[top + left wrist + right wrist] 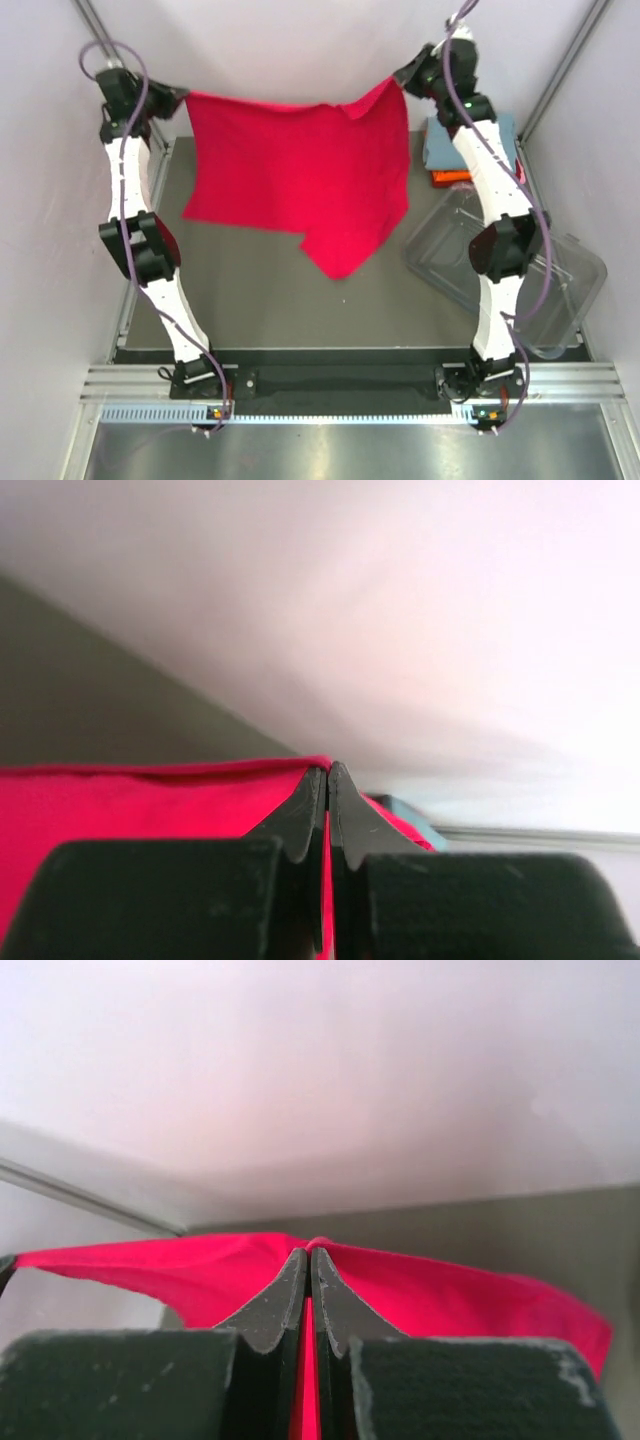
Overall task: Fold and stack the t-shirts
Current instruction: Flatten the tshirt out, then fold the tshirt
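A crimson red t-shirt (300, 175) hangs stretched in the air between both arms, high above the dark table. My left gripper (180, 98) is shut on its upper left corner and my right gripper (403, 78) is shut on its upper right corner. The lower part droops, one flap (345, 250) reaching lowest at the centre right. Each wrist view shows red cloth (150, 810) (440, 1290) pinched between closed black fingers (328, 780) (308, 1260). A folded blue-grey t-shirt (445, 145) lies on an orange one (450, 178) at the far right, partly hidden by the right arm.
A clear plastic tub (560, 290) lies at the right of the table, under the right arm. White walls enclose the cell on the left, back and right. The dark table (250, 300) runs from beneath the hanging shirt to the near rail.
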You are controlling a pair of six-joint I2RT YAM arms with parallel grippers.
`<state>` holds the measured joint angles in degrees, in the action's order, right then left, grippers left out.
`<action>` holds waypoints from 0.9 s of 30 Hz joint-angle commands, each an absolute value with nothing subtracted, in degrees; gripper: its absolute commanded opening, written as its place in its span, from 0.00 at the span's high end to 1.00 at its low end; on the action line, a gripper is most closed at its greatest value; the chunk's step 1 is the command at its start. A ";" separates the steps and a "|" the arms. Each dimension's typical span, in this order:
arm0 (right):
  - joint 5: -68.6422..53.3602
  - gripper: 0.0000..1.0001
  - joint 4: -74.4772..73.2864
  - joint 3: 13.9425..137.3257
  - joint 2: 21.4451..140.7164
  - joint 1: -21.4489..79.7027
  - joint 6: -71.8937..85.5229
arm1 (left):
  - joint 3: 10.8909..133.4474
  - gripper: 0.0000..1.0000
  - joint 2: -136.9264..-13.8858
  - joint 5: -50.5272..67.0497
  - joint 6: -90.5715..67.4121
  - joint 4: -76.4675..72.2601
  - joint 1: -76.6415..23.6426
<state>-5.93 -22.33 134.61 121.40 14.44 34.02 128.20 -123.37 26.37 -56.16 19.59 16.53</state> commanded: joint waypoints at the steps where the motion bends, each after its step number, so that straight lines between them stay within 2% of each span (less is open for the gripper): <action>1: -6.33 1.00 -10.28 134.39 104.35 14.33 34.02 | 128.88 1.00 -108.25 26.74 -53.98 17.14 16.52; 2: -6.24 1.00 -10.37 133.34 103.46 14.33 33.67 | 120.84 1.00 -105.15 20.45 -52.40 16.70 16.52; 5: -6.24 1.00 -13.43 133.24 102.48 14.50 29.19 | 108.24 1.00 -96.87 9.95 -45.28 18.01 16.96; 7: -7.29 1.00 -17.99 132.46 101.96 14.68 29.27 | 105.83 1.00 -95.46 11.59 -44.30 19.77 19.24; 9: -10.54 1.00 -18.98 126.50 99.77 14.85 31.10 | 103.89 1.00 -94.75 13.96 -41.85 24.42 20.39; 11: -11.07 1.00 -19.07 115.56 94.06 16.25 33.30 | 100.83 1.00 -91.86 13.98 -38.08 28.62 20.65; 13: -11.34 1.00 -19.77 108.14 88.02 17.83 33.49 | 96.79 1.00 -85.83 8.37 -35.61 30.14 20.65; 16: -10.55 1.00 -24.86 91.91 80.37 21.09 33.93 | 78.22 1.00 -75.03 0.56 -33.92 25.68 20.57; 18: -8.27 1.00 -26.97 84.41 75.87 23.46 34.97 | 70.70 1.00 -70.25 -3.33 -34.98 21.12 20.48; 19: -7.83 1.00 -28.37 76.54 71.50 24.34 36.02 | 64.66 1.00 -66.57 -4.91 -35.59 20.31 20.48; 22: -7.30 1.00 -27.07 62.29 63.67 28.64 40.16 | 57.33 1.00 -61.28 -7.99 -38.32 19.51 20.57; 27: -8.96 1.00 -26.47 50.11 59.60 33.66 42.98 | 46.95 1.00 -57.05 -16.25 -42.71 23.20 20.92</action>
<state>-8.43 -30.52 52.53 63.42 31.90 39.94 50.89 -59.35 -7.73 -39.46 24.73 20.38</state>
